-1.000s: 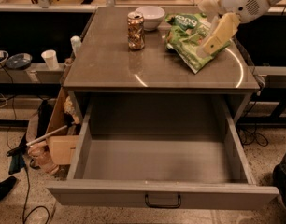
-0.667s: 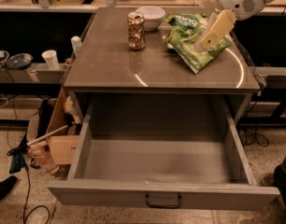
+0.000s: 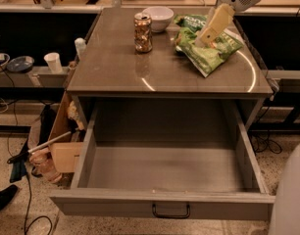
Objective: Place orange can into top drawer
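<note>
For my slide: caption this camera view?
Orange can stands on table, gripper over green bag, top drawer open.

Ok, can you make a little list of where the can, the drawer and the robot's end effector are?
orange can: upright on the tabletop, beside the white bowl
top drawer: pulled open, no can inside
end effector: over the green bag, apart from the can

Cream gripper (image 3: 204, 37) over green bag (image 3: 213, 55). Left of gripper: orange can (image 3: 143, 32), orange-gold mottled, silver top; white bowl (image 3: 158, 17). Below gripper: grey top drawer (image 3: 164, 205), black handle (image 3: 170, 211).
</note>
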